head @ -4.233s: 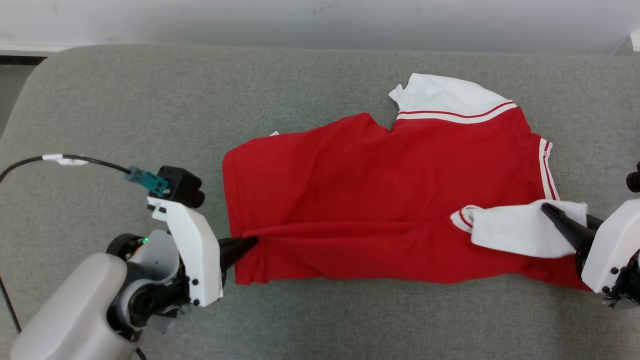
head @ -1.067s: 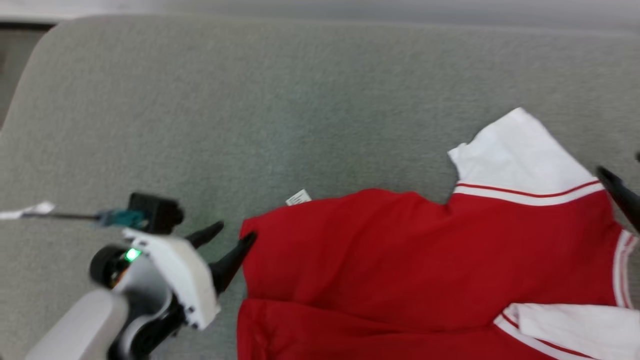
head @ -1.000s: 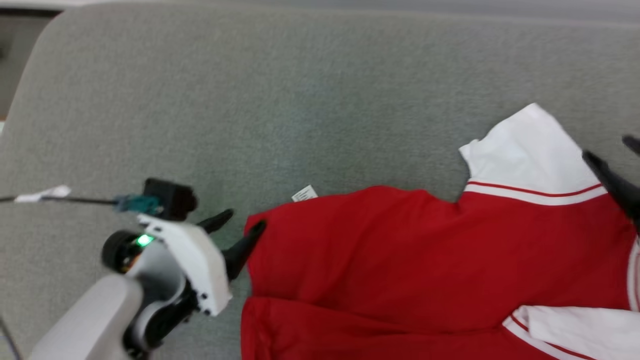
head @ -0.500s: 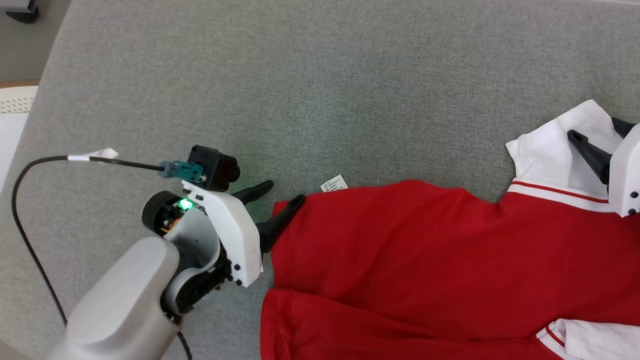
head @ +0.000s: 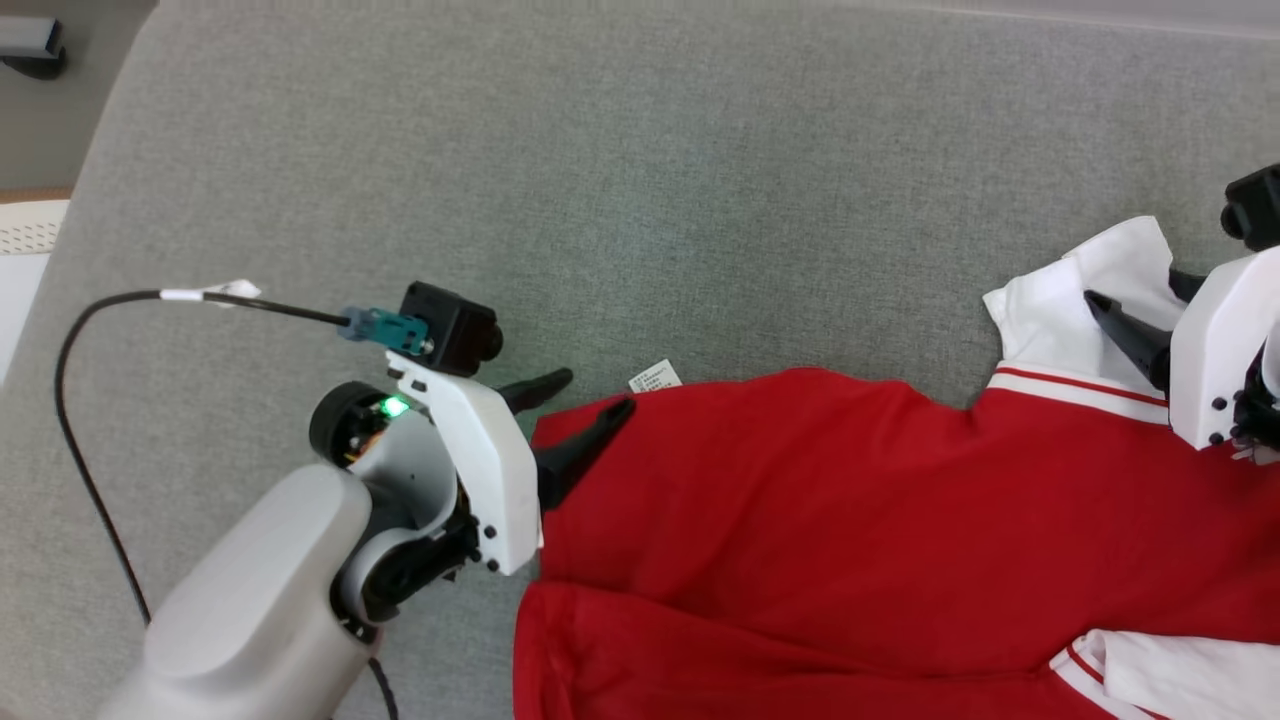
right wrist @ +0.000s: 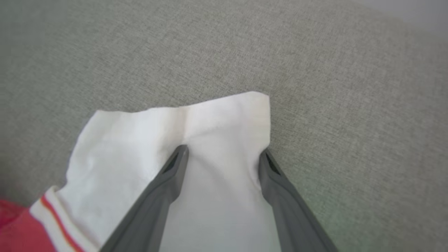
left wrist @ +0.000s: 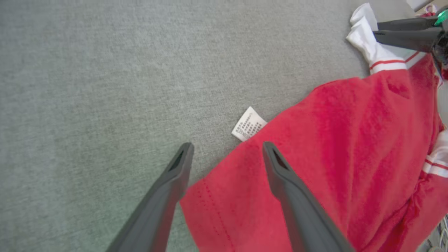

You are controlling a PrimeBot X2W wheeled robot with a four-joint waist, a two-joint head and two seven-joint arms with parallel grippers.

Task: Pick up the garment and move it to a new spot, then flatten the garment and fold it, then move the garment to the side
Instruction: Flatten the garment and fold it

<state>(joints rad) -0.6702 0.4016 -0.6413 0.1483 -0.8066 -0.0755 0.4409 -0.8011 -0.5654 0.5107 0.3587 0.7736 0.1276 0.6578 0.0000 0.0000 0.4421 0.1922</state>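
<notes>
Straddling hem corner of red shirt with white striped-cuff sleeves [head: 850,500], my left gripper [head: 595,390] stood spread; right gripper [right wrist: 223,150] gaped astride white sleeve [right wrist: 140,140] on grey fabric surface [head: 600,150].

The red short-sleeved garment with white, red-striped sleeves [head: 820,520] runs off the head view's bottom and right edges. The print on its small white care label [left wrist: 249,123] is too small to read. The right hand [head: 1135,290] is cut by that view's right edge, and one of its fingers is mostly hidden.
</notes>
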